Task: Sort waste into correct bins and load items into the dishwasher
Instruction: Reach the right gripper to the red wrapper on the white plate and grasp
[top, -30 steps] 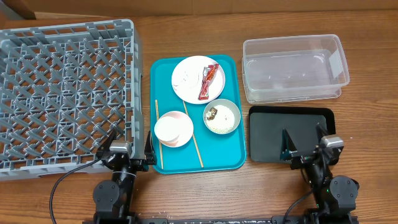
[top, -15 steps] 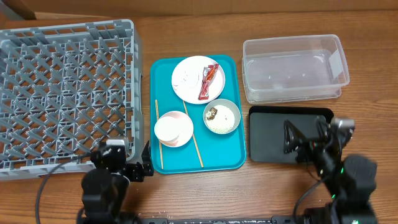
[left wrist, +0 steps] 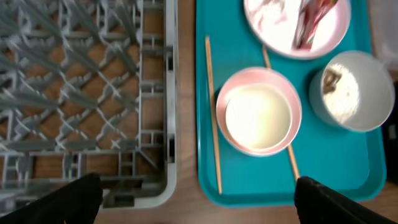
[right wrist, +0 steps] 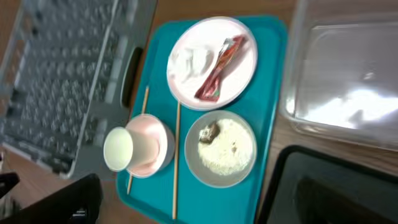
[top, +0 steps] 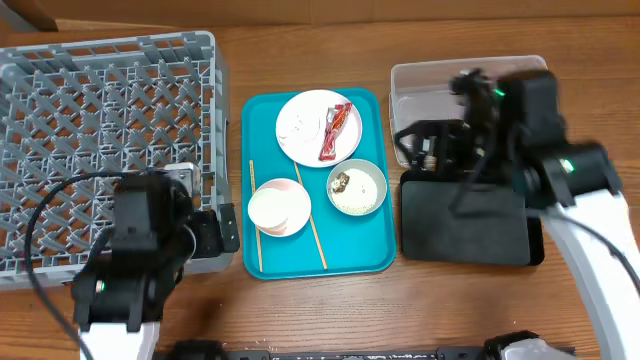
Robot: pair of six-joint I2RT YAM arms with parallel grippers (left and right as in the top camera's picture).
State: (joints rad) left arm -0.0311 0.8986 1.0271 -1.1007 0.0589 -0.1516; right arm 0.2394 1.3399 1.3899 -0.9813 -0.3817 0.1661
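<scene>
So basically nothing's sorted yet: plate (top: 300,128), wrapper (top: 338,131), grey-green bowl (top: 356,187), pink bowl (top: 279,208), cup (right wrist: 119,148) and chopsticks (top: 318,238) all sit on the teal tray (top: 370,255). The rack (top: 100,140) on the left, clear tub (right wrist: 348,68) far right and black tray (top: 470,225) near right hold nothing. The left gripper (left wrist: 196,186) and right gripper (top: 425,150) hover with fingers spread, gripping nothing.

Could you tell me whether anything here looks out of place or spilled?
Nothing looks spilled or broken. One chopstick passes under the edge of the pink bowl on the teal tray; the white cup sits inside that bowl.
</scene>
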